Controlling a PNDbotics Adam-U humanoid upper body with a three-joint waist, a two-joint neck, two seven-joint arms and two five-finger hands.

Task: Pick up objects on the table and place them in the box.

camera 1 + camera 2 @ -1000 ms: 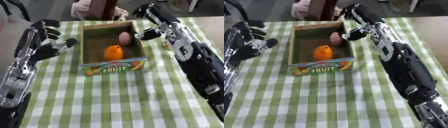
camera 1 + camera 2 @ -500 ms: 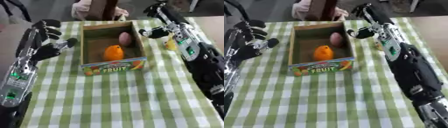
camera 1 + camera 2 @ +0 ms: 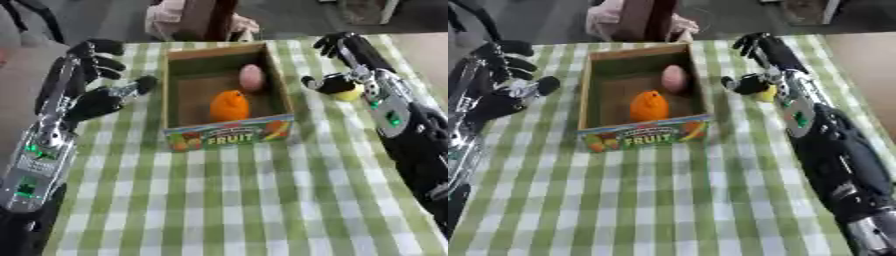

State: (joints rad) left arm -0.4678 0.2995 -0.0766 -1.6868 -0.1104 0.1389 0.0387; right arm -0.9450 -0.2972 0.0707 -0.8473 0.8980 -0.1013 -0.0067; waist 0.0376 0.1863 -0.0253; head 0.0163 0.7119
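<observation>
Here, in the left eye view, our right hand point(image 3: 350, 60) hangs relaxed over a small yellow fruit point(image 3: 350, 93) on the desk point(image 3: 262, 200) beside the box point(image 3: 226, 137), while the right eye view suggests it is light, smooth, likely to roll, best cupped around its middle.

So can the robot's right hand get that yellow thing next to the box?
Probably yes. The right hand is already right over the yellow thing, which lies on the tablecloth beside the box, with nothing between them.
</observation>
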